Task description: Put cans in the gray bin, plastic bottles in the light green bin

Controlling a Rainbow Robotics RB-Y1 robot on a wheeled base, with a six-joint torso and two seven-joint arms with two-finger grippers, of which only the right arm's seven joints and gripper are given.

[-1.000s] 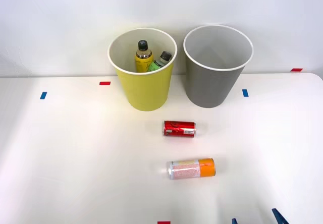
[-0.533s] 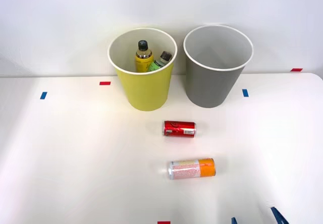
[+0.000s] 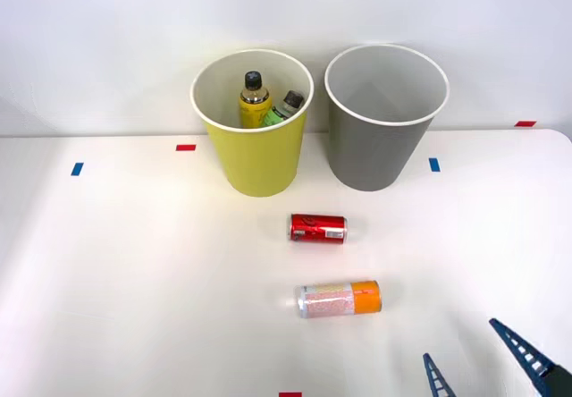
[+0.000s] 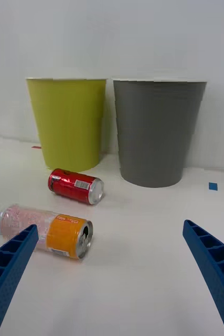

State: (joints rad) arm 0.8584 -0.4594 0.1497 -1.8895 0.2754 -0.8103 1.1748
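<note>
No readable writing on the red can (image 3: 317,228) or the orange can (image 3: 340,299), both lying on the table (image 3: 134,281) before the gray bin (image 3: 385,120). Yellow bottle (image 3: 254,102) and green bottle (image 3: 284,108) inside the light green bin (image 3: 255,151). Right gripper (image 3: 483,357), fingers spread wide and holding nothing, now risen further in at the near right corner than half a second ago.

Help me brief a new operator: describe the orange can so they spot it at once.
Start at the two tall bins, light green bin and gray bin, by the wall. In front of them two cans lie on the white table. The orange can is the nearer, larger one, with a pale speckled label; the red can is smaller.
</note>
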